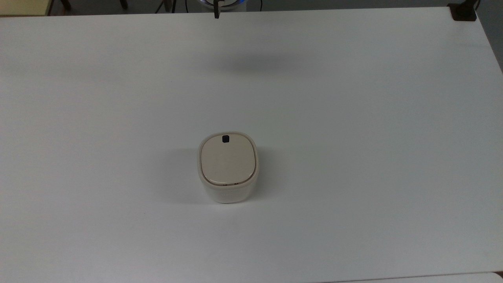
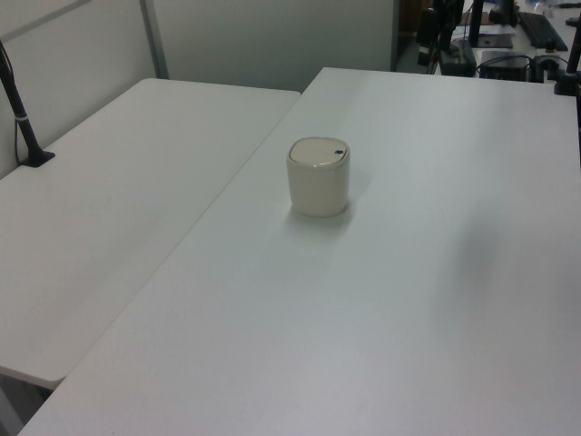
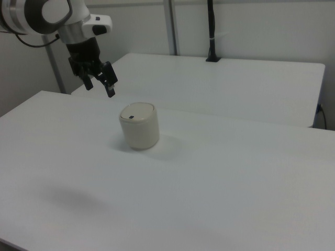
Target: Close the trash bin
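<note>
The trash bin (image 1: 228, 168) stood alone near the middle of the white table (image 1: 353, 118), upright, its cream body squat and rounded. Its beige lid (image 1: 228, 160) lay flat and flush in the rim, shut all the way round as far as I could see. The small black square mark (image 1: 225, 138) sat at the far edge of the lid in the top view; in the right view it faced the right view's left, toward the arm.

The gripper (image 3: 99, 83) hung in the air well apart from the bin, up and off to the right view's left, touching nothing. Its two black fingers (image 3: 110, 90) pointed down and slightly toward the bin, with a wide gap between them and nothing held there. The white arm (image 3: 49, 15) reached in from the right view's upper left corner.

In the top view a dark fingertip (image 1: 216, 15) poked in at the far edge of the table, with a soft shadow (image 1: 255, 63) on the tabletop just nearer. A second white table (image 2: 109, 200) stood alongside, on the left view's left, with a black post (image 2: 23, 118) fixed at its edge.
</note>
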`<state>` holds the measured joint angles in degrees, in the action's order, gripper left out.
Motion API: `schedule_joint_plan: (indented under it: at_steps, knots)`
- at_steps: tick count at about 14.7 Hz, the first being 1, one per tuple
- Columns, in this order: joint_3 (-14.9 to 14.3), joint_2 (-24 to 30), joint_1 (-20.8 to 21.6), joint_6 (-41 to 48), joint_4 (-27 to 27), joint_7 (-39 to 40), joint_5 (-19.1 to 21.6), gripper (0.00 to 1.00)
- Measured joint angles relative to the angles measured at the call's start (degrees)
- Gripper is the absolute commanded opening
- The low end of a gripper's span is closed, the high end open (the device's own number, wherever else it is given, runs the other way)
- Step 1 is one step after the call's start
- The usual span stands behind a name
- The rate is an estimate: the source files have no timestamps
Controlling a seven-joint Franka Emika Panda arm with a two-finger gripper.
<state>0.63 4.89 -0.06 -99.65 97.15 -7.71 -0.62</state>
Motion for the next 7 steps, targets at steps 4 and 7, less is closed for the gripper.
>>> schedule_joint_plan:
  at_steps: [4,7]
  knots:
    - [0.00,-1.50,-0.42,0.00,-1.60,2.68,-0.01,1.00]
    - [0.00,-2.52,-0.42,0.00,-2.49,2.95,-0.01,1.00]
